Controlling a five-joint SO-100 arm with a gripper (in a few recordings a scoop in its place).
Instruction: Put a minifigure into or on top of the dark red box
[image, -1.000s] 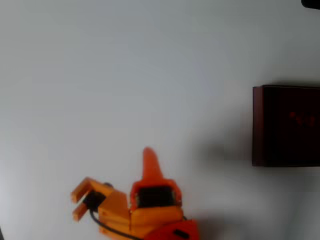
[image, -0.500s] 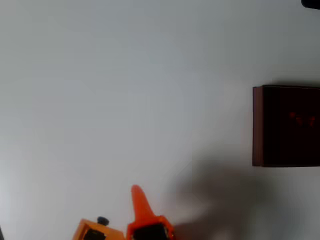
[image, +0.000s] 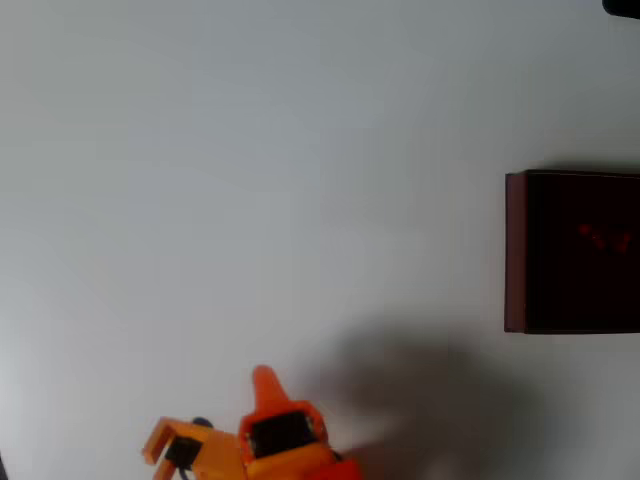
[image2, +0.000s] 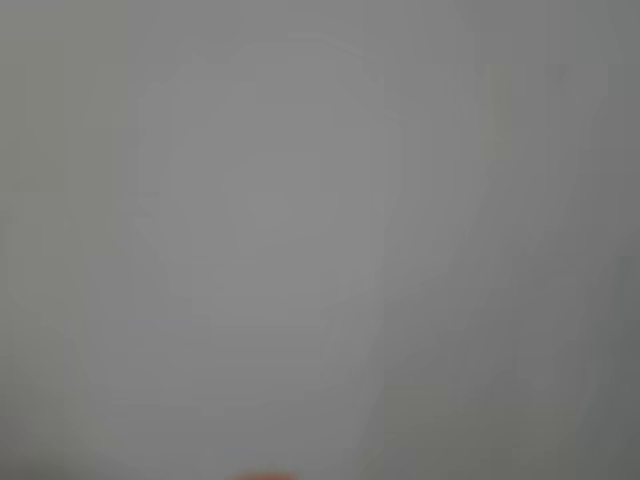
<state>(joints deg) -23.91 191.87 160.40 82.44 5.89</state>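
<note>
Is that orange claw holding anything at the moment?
Nothing shows at the gripper: its orange tip looks bare. Small red shapes, perhaps minifigures, lie inside the dark red box, far from it.

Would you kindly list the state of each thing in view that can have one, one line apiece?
dark red box: open-topped, upright at the right edge of the overhead view, cut off by the frame.
minifigure: small red marks inside the box, resting on its dark floor; too blurred to tell its pose.
gripper: at the bottom edge, apart from the box, holding nothing visible; open or shut cannot be told.
table: bare white surface.
</note>
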